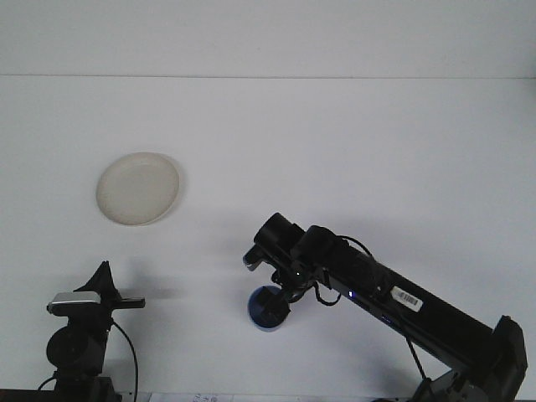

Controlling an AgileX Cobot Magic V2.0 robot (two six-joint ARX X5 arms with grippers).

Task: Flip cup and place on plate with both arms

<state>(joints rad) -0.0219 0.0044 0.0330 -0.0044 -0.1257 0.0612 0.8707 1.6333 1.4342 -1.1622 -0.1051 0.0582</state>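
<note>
White tabletop [352, 151] carried the pale plate [138, 188] far left; the right claw [280, 289] gripped the blue cup [266, 307] at centre. Left claw [107, 295] sat nearer the plate, its opening unclear.

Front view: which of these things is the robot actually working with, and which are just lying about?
Part of the job:
- small blue cup, at the right gripper
- round cream plate, nothing on it
- left gripper, low at the left

Just there:
- white table; nothing else lies about
</note>
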